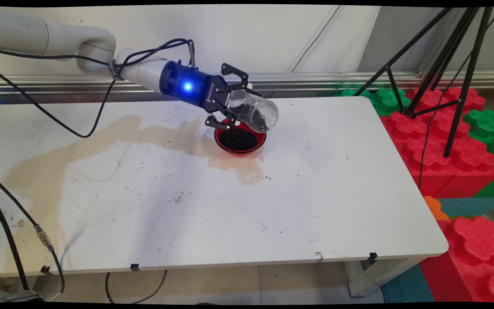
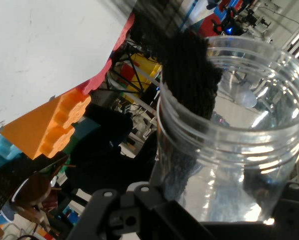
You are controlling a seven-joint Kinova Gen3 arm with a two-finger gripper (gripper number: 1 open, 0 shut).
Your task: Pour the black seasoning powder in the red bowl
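Note:
My gripper [image 1: 239, 102] is shut on a clear plastic jar [image 1: 254, 111], held tipped on its side with its mouth toward the right and slightly down. Dark granules lie inside the jar near its mouth [image 1: 266, 117]. Directly below stands a red bowl [image 1: 260, 145] filled with the same dark grains, at the table's far middle. In the hand view the jar [image 2: 234, 160] fills the right half, with a stream of dark granules [image 2: 189, 85] pouring out over its rim.
My arm's brownish shadow [image 1: 101, 146] spreads over the white table [image 1: 315, 206] from the left to the bowl, with scattered dark specks. Red and green foam blocks [image 1: 448, 141] and a black tripod [image 1: 444, 64] stand to the right. Black cables [image 1: 15, 231] hang at the left edge.

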